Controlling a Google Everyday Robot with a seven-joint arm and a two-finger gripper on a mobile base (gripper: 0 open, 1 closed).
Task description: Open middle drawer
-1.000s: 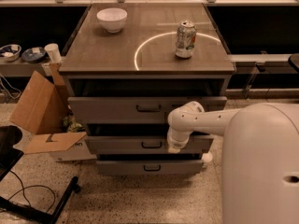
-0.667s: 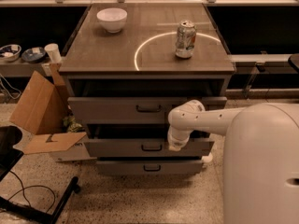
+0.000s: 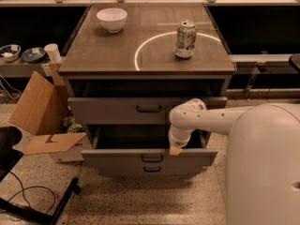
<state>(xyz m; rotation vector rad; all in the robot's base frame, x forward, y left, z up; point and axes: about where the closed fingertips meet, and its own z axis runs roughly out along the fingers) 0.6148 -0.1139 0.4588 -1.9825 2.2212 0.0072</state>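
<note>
Seen from above and in front: a grey metal cabinet (image 3: 140, 86) with three drawers, and your robot's white arm (image 3: 213, 118) reaching in from the right, crossing the right end of the top drawer (image 3: 108, 110).

The middle drawer (image 3: 117, 157) stands part-way out. Its low, wide front sits forward of the top drawer, and a dark strip of its inside shows between the two. Its small dark handle (image 3: 152, 158) is at the centre of the front, with nothing on it. The lowest drawer (image 3: 122, 169) shows only as a thin strip beneath.

The gripper (image 3: 176, 150) points down at the top edge of the middle drawer's front, just right of the handle, its pale tip at or touching that edge. You cannot tell how far it is open, or whether it has hold of the edge.

On the cabinet top, a white bowl (image 3: 111, 18) sits at the back left and a soda can (image 3: 185, 39) stands to the right, on a bright ring of light (image 3: 137, 55). A cardboard box (image 3: 40, 109) leans beside the cabinet's left side.

You appear to have finished the pull, with the drawer open but probably not fully. The next move calls for opening the gripper, to let go of the edge if it has hold of it. Keep contact on the front edge: it is off-centre, so the drawer may skew or the tip may slip off.
</note>
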